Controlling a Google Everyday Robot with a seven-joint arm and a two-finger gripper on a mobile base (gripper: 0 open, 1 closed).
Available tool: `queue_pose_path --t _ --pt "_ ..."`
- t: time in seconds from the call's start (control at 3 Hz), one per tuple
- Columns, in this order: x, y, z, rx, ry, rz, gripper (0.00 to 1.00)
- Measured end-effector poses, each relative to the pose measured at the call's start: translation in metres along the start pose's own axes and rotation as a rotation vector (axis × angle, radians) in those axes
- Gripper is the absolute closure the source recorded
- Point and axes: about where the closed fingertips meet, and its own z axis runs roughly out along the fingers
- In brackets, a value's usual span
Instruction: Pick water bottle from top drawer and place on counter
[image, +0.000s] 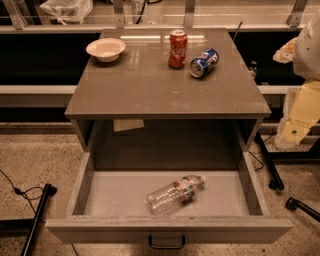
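The water bottle (175, 194) lies on its side on the pale floor of the open top drawer (107, 192), cap pointing to the back right. The drawer is pulled fully out, with its dark handle (166, 243) at the front. The counter (150, 80) is the glossy grey-brown top above it. My gripper (296, 125) is at the right edge of the view, beside the counter's right side and well away from the bottle. It holds nothing that I can see.
On the counter stand a white bowl (105, 49) at the back left and an upright red soda can (177, 48). A blue soda can (204, 62) lies on its side next to it. Dark stand legs (37, 215) and cables lie on the floor at both sides.
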Motion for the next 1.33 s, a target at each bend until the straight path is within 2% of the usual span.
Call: queue_pose_path --t 0.33,0.67,1.0,1.33 --pt "0.0 0.0 0.0 0.0 0.0 0.0 0.0" --pt "-0.017 0.005 0.054 -0.083 -0.027 -0.061 0.0" --pt "-0.036 0.038 0.131 -0.184 -0.161 -0.163 0.0" --pt "-0.043 0.037 0.142 -0.159 -0.191 -0.217 0.0"
